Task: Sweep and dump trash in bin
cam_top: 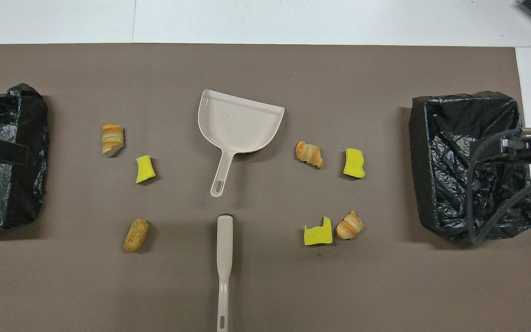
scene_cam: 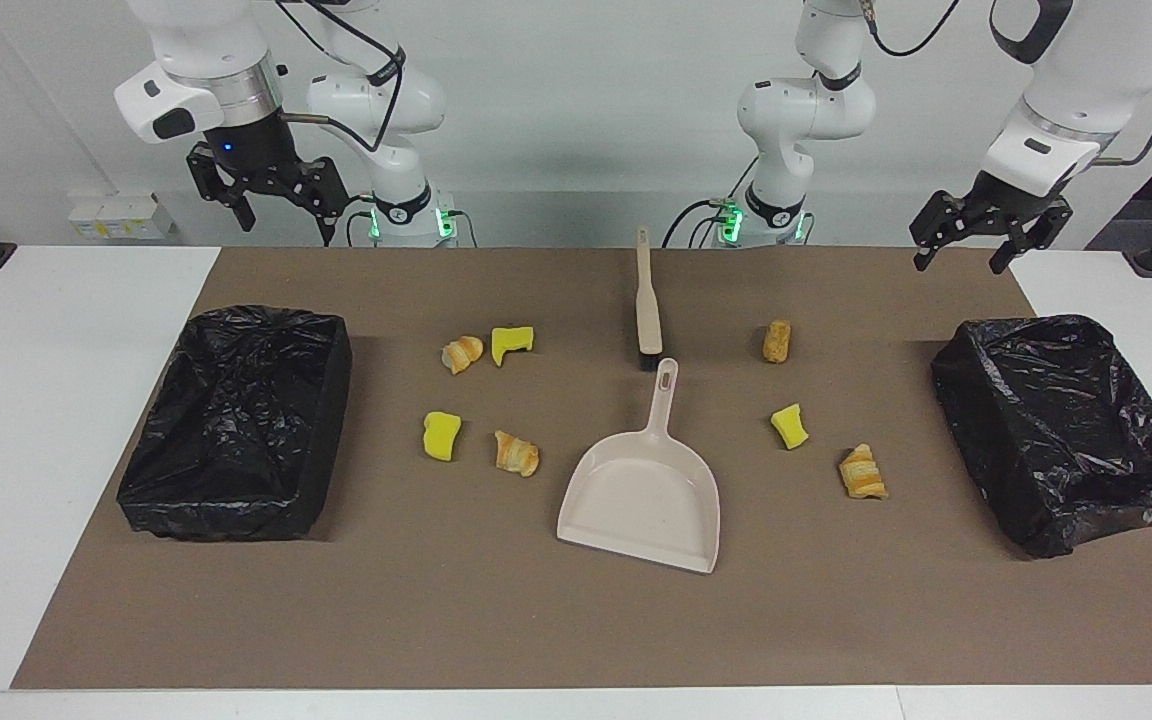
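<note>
A: Facing view?
B: Both arms wait, raised. The left gripper (scene_cam: 976, 245) and right gripper (scene_cam: 271, 205) hang released, empty. Trash (scene_cam: 789, 425) lies scattered on the mat around the dustpan (scene_cam: 641, 495) and brush (scene_cam: 648, 310).

A: Overhead?
B: Sponge bits (cam_top: 145, 169) look light and squashy, probably; bread pieces (cam_top: 136, 235) crumbly. Take the brush by its handle. No readable writing.

We see: robotics lab | evidence: 2 white arms (scene_cam: 386, 110) bolted at white tabletop (scene_cam: 56, 400), bare walls, cabling

dustpan (scene_cam: 641, 495) mid-table | brush (scene_cam: 648, 300) nearer robots — trash (scene_cam: 514, 452) beside both
</note>
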Controlling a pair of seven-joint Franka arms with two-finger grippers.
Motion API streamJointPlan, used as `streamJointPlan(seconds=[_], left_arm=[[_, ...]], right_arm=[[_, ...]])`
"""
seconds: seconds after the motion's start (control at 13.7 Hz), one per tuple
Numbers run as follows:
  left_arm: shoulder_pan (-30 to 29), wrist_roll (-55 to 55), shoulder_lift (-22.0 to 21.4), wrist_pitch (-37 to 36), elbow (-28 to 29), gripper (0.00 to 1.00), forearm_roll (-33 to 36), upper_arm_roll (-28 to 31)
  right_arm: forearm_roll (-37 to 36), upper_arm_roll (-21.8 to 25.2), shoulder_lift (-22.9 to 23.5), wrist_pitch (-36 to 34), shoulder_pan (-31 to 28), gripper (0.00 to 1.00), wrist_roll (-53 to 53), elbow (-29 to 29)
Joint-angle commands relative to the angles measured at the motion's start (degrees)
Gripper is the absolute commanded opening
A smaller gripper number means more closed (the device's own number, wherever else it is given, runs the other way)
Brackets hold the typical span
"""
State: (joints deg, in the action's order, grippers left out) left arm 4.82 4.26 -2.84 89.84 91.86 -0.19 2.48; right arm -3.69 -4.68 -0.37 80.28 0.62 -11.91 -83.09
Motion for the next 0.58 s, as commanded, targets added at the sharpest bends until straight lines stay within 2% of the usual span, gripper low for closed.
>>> streamJointPlan(seconds=[0.0,0.51], left_arm=[[-0.1,-0.1,-0.4,-0.2,0.3,1.00,0.2,0.0],[-0.2,0.0,-0.2,-0.1,0.0,1.00,0.2,0.0]], right_arm=[[-0.4,-0.4,-2.7,-0.1,0.3,1.00,0.8,-3.2],[0.0,-0.3,-2.6,0.0,0.6,1.00,0.8,-3.2]])
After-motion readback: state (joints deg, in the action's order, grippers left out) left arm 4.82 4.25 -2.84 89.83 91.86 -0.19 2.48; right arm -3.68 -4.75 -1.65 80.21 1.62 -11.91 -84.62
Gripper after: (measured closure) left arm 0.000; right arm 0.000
